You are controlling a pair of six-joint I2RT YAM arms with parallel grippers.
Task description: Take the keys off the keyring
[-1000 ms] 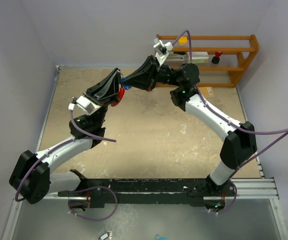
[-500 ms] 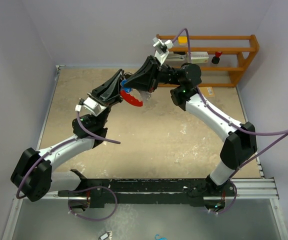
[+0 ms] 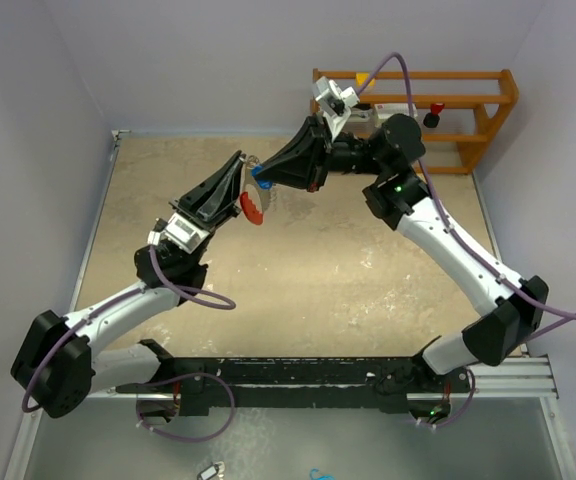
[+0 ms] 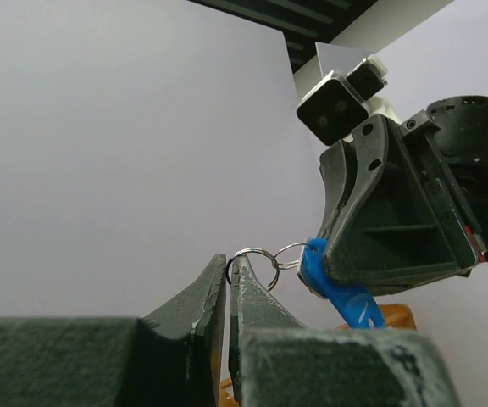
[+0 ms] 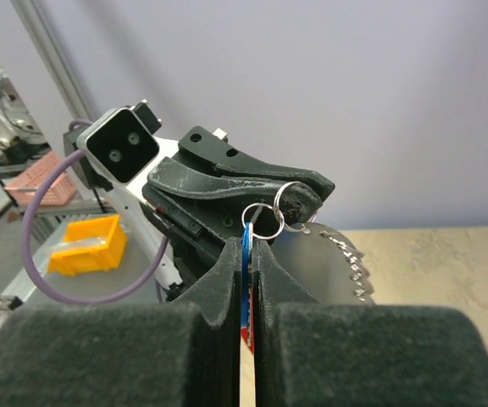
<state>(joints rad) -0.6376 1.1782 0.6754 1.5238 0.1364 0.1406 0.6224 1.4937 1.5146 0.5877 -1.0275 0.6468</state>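
Both grippers meet in the air above the back of the table. My left gripper is shut on a silver ring of the keyring. A second small ring links it to the blue-headed key. My right gripper is shut on that key's blue head. The red-and-white oval fob hangs below the two tips and shows tilted from above. In the right wrist view the fob looks silver-grey, with a beaded edge. No other keys show.
An orange wooden rack stands against the back wall at the right, close behind the right arm. The right wrist view shows a yellow bin and a pink basket off to the left. The sandy tabletop lies below.
The right arm has swung up and to the right, and its elbow has swung outward, still bent. The left gripper has moved slightly toward the front. The fob still hangs beneath the tips.
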